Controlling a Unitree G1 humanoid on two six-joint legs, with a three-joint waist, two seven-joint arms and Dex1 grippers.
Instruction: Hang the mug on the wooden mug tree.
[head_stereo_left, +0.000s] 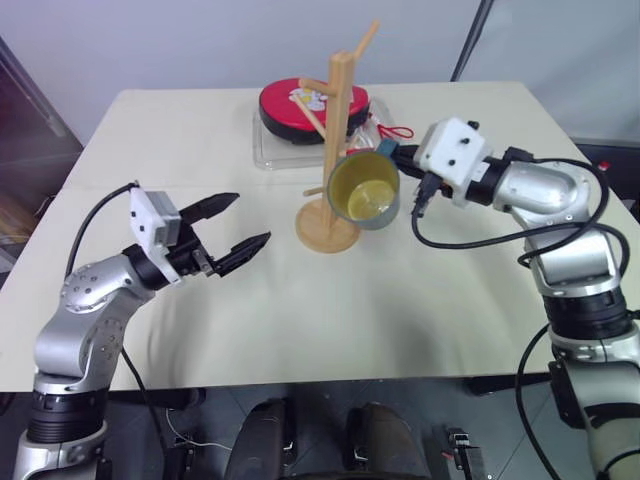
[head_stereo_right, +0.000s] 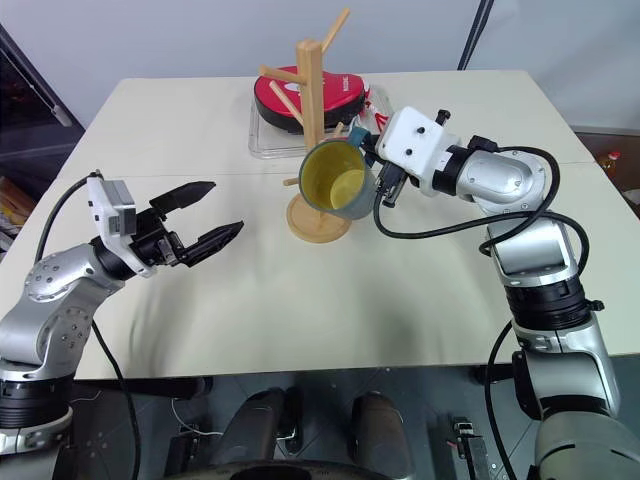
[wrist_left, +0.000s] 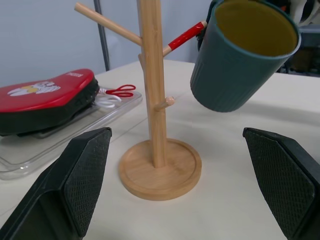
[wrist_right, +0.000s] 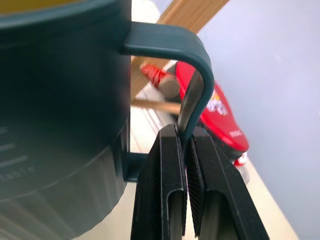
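The dark teal mug (head_stereo_left: 365, 190) with a yellow inside hangs tilted in the air, its mouth turned toward me, just right of the wooden mug tree (head_stereo_left: 338, 130). My right gripper (wrist_right: 185, 137) is shut on the mug's loop handle (wrist_right: 196, 65), pinching the thin handle between both pads. The mug's rim sits close to the post, level with its lower pegs; whether they touch I cannot tell. My left gripper (head_stereo_left: 252, 218) is open and empty, hovering over the table to the left of the tree's round base (wrist_left: 160, 170) and pointing at it.
Behind the tree, a red round lidded dish (head_stereo_left: 310, 105) lies in a clear plastic tray (head_stereo_left: 268, 152), with red-handled scissors (wrist_left: 120, 91) beside it. The beige table (head_stereo_left: 200, 130) has open surface in front of and to the left of the tree.
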